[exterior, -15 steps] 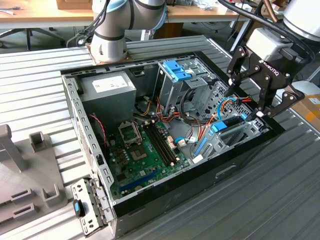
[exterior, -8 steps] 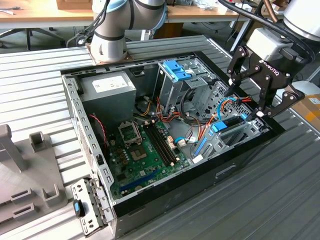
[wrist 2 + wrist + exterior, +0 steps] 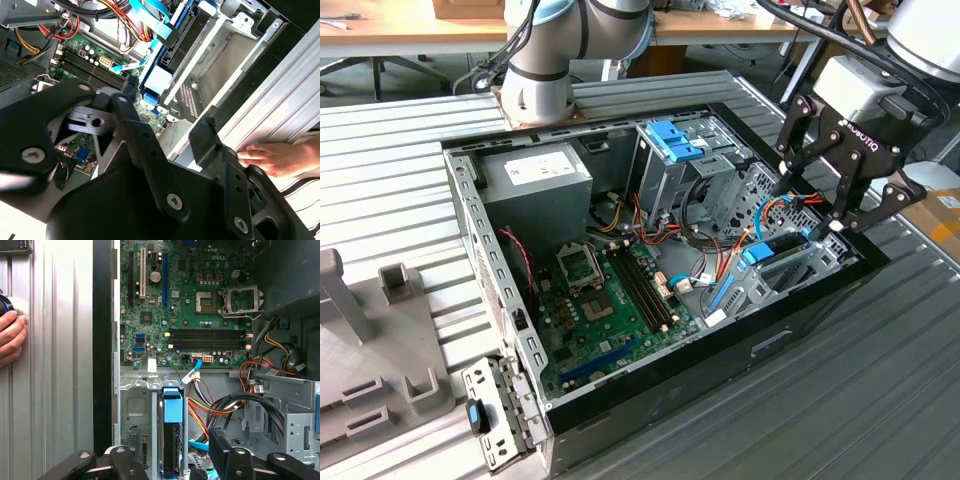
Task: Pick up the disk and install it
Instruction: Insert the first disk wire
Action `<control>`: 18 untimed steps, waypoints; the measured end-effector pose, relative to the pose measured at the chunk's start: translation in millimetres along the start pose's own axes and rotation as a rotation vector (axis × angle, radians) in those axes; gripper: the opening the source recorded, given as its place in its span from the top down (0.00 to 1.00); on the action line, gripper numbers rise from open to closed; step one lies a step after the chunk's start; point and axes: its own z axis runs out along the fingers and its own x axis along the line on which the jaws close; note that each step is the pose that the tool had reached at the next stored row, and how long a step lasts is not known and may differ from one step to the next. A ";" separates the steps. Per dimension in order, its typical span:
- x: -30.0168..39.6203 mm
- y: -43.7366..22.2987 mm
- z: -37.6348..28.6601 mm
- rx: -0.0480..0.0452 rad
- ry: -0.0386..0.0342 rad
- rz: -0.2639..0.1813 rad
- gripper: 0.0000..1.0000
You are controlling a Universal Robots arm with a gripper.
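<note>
Bright, even light; glare whitens the ribbed metal table (image 3: 290, 95).

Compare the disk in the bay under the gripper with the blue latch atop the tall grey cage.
The disk is black with a blue end tab; the blue latch is all blue. The disk stands on edge low in its bay; the blue latch lies on top of the grey cage. The disk sits below the open gripper; the blue latch is off to one side. Both have bright blue plastic.
</note>
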 end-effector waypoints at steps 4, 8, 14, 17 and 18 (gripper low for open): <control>0.0 -0.1 0.0 0.0000 -0.0001 0.000 0.52; 0.0 -0.2 0.0 0.0000 0.0000 0.000 0.71; -1.5 -13.6 0.9 -0.0008 -0.0005 -0.015 0.71; -2.9 -34.0 1.5 -0.0018 -0.0002 -0.027 0.71; -3.1 -36.9 1.6 -0.0020 -0.0003 -0.028 0.71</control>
